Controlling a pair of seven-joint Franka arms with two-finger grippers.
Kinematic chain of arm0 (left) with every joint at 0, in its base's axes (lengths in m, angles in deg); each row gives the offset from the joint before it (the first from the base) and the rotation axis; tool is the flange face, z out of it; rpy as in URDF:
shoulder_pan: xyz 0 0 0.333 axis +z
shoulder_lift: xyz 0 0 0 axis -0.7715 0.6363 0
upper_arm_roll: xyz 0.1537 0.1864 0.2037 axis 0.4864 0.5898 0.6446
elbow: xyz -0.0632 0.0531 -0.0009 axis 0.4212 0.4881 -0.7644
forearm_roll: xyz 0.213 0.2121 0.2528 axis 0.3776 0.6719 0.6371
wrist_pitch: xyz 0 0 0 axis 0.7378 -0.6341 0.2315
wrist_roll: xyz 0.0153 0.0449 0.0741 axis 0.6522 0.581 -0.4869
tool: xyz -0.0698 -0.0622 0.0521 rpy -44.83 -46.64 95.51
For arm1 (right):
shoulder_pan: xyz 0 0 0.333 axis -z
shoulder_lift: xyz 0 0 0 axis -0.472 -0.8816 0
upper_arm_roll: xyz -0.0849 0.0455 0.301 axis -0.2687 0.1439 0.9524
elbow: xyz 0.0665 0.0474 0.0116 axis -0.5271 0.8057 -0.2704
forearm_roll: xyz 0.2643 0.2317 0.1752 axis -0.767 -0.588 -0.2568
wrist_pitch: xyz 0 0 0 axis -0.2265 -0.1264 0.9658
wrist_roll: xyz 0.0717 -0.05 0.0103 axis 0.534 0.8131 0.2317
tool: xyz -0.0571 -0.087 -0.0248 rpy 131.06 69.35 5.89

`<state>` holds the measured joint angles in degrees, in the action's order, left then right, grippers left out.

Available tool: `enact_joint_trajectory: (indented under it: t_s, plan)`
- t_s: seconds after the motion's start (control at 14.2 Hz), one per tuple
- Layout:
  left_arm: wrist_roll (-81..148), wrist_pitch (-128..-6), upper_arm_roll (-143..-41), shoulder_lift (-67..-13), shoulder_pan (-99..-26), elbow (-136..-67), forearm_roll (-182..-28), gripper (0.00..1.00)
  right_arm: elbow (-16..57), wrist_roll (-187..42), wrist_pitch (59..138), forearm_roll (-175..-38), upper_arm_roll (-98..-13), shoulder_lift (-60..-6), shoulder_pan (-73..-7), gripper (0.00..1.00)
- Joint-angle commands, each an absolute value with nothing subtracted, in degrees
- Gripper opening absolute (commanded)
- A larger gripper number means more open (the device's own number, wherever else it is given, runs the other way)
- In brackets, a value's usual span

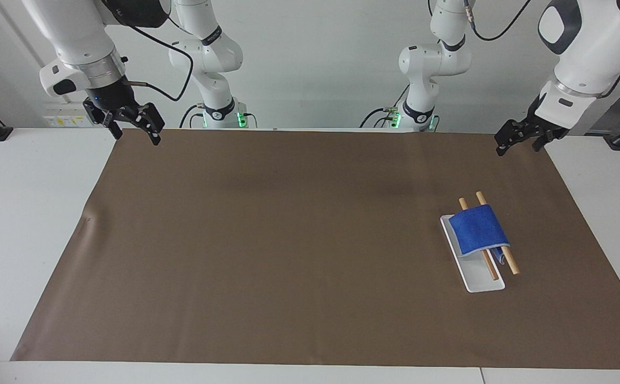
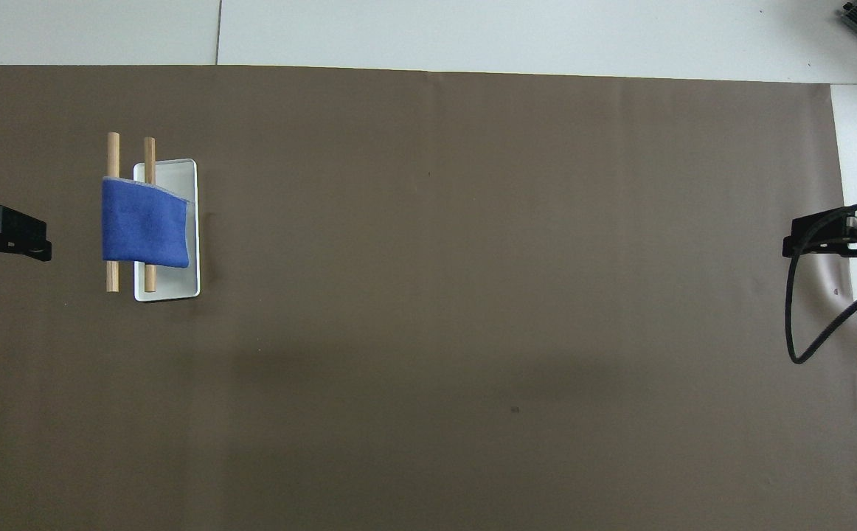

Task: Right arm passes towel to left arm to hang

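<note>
The towel [image 1: 478, 230] drapes over two wooden rods [image 1: 498, 247] on a white tray [image 1: 481, 281], so hanging looks finished. Left gripper [image 1: 518, 137] hangs empty, fingers spread, above the counter [image 1: 288, 240] edge; right gripper [image 1: 131, 118] waits, splayed wide.

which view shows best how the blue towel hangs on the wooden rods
The facing view: the towel drapes over both wooden rods, and a hanging end shows below them over the white base. The overhead view shows its flat top across the rods and an end hanging past the right one, but not how far it drops.
</note>
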<state>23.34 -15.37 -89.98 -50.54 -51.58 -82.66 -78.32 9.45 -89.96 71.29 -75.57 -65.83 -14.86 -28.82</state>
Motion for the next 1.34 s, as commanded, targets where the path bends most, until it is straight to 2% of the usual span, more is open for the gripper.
enact_joint_trajectory:
  t_s: [0.0, 0.21, 1.27]
  plan:
    - [22.8, -14.3, -90.4, -52.1, -51.6, -83.4, -77.8, 1.0, 10.9, -90.9, 72.4, -75.6, -65.6, -13.7, -29.0, 1.0]
    - [22.8, -15.1, -90.8, -52.3, -51.7, -83.8, -77.9, 1.0, 10.9, -91.0, 72.9, -75.5, -68.7, -13.8, -32.8, 1.0]
    - [22.5, -15.9, -91.8, -52.3, -51.7, -83.6, -77.9, 1.0, 12.0, -90.2, 72.6, -74.8, -69.3, -13.4, -33.0, 1.0]
